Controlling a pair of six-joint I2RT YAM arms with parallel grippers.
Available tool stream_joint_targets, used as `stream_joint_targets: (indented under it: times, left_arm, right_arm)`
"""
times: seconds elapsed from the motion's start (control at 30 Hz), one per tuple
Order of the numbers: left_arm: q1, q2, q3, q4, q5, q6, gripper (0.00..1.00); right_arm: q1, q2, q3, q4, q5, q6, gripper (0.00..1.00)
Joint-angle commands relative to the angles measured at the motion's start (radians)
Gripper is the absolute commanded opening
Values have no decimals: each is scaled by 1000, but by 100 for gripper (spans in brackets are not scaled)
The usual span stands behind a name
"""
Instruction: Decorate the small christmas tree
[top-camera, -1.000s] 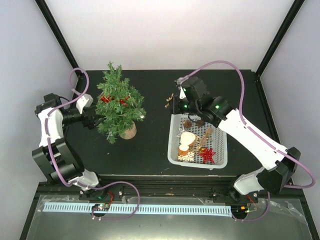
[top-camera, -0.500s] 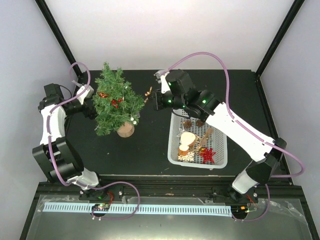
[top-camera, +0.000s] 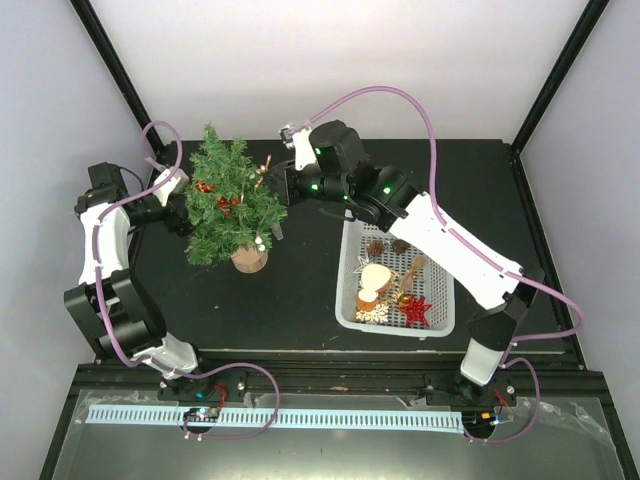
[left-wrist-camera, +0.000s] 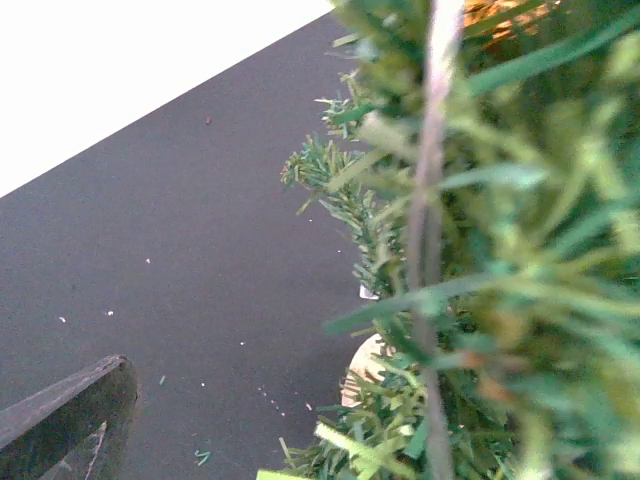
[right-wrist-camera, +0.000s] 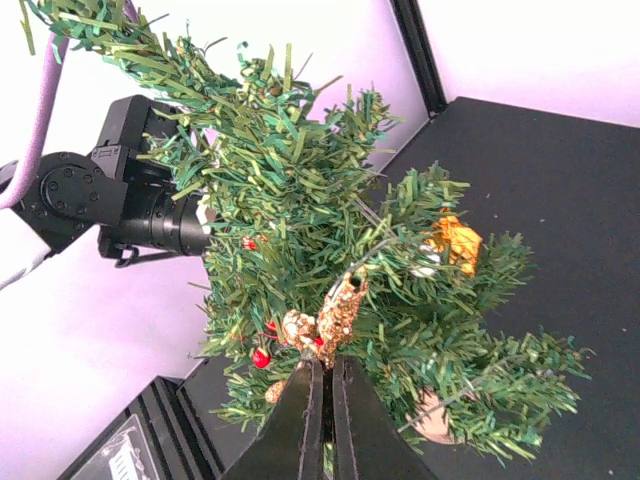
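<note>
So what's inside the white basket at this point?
In the white basket: a red star, a pale snowflake, wooden slices and pine cones. The right arm covers its far edge, so anything there is hidden.

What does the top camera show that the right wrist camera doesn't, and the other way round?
Top only: the white basket of spare ornaments, including a red star. Right wrist only: close up, the right gripper pinching a gold glitter ornament. Both: the small christmas tree and the left arm beside it.
</note>
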Motion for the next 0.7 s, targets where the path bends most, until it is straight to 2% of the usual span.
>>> stream_joint_targets:
  times: [0.0,0.33,0.5,0.67]
  left_arm:
    - [0,-61,37,-93,6,81,99]
    - [0,-70,38,-98,12,61,99]
    - [0,-67,33,-92,-9,60,99]
    - [1,-72,26,-90,-39,68,99]
  right_arm:
    - [1,31,42,51,-63,-4,2]
    - [1,149,171,53,-74,-2,3]
    - [0,238,293,0,-59,-17,3]
    - [-13,277,326,2,-56,-13,3]
